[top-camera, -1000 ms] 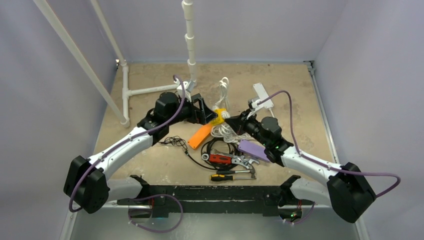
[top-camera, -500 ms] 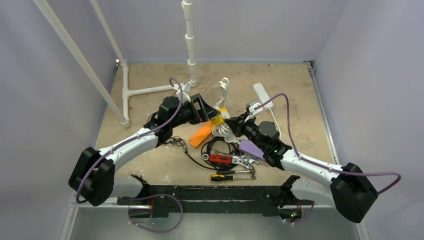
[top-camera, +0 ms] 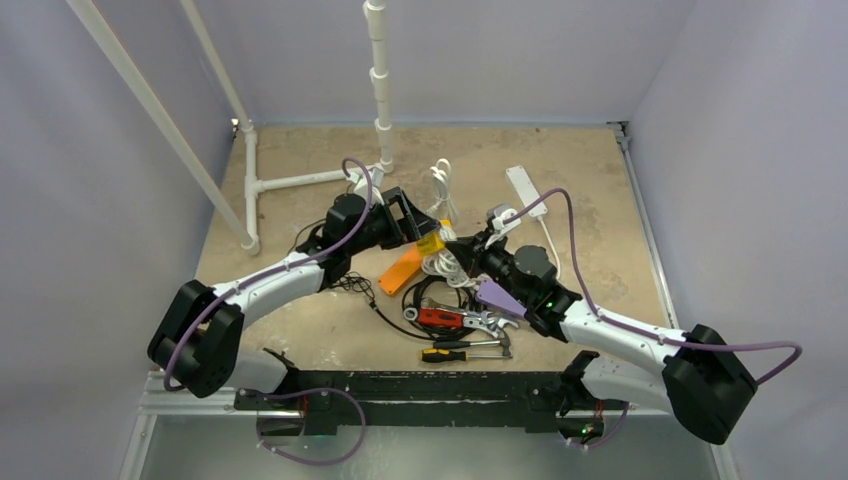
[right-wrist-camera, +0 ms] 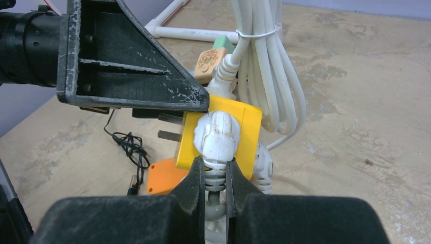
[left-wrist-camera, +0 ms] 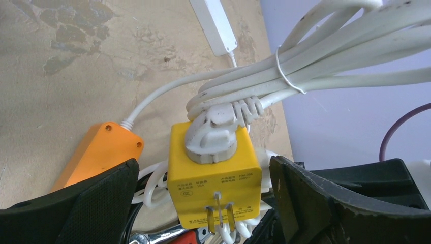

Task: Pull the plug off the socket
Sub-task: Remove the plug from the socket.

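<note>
From overhead, both arms reach inward over the table (top-camera: 300,160), each bent at the elbow; the left gripper (top-camera: 424,232) and the right gripper (top-camera: 463,247) meet nose to nose near its middle, above an orange power strip (top-camera: 402,269) and just beyond a scatter of tools (top-camera: 438,318); a white power strip (top-camera: 526,190) lies apart at the far right; from there the socket (top-camera: 433,241) is only a yellow speck between the two grippers.

The left wrist view shows what the overhead view hides: the socket is a yellow cube with the white plug (left-wrist-camera: 211,135) seated in its upper face and bare metal prongs (left-wrist-camera: 218,213) on the face toward the camera; a tied bundle of white cord (left-wrist-camera: 310,61) runs from the plug up and to the right; the left jaws stand open, one black finger on each side of the cube, with a plain gap on one side and very little on the other.

Only the right wrist view shows the grip: the right jaws are closed on the ribbed neck of the plug, just behind its head; one left finger (right-wrist-camera: 127,61) comes in from the upper left, its tip against the socket's top corner; the plug is fully in the socket; whether the cube rests on anything cannot be told.
</note>
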Motion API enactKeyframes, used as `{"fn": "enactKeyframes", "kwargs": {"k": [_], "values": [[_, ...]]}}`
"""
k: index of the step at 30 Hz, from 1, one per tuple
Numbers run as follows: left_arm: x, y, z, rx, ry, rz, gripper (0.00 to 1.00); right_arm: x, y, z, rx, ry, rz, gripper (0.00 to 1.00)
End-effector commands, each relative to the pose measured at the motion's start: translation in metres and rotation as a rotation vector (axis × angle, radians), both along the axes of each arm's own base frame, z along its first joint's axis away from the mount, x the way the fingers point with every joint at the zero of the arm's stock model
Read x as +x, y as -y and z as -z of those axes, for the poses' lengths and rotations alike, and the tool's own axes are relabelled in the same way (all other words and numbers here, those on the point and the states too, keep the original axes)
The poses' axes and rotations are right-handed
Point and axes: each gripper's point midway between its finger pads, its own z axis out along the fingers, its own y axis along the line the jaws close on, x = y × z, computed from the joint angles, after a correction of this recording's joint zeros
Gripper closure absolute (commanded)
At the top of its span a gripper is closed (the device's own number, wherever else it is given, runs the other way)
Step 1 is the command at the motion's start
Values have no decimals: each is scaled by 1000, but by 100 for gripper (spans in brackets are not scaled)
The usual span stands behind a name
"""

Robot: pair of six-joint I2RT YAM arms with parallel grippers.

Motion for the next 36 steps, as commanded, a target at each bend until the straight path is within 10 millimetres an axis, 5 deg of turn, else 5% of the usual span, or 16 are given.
{"fn": "enactKeyframes", "kwargs": {"k": [1, 14, 21, 29, 34, 36], "values": [[10, 0, -7, -44, 37, -37, 1, -4, 1, -111, 252, 285, 7, 100], [5, 7, 0, -88, 2, -4, 27, 3, -4, -106, 232, 251, 57, 100], [3, 14, 5, -56, -23, 49, 60, 9, -7, -102, 226, 219, 96, 100], [0, 14, 3, 103, -14, 143, 77, 15, -15, -98, 251, 185, 120, 100], [7, 13, -5, 122, 49, 144, 100, 16, -21, -99, 279, 184, 119, 100], [5, 13, 0, 114, 57, 144, 100, 16, -22, -97, 289, 172, 120, 100]]}}
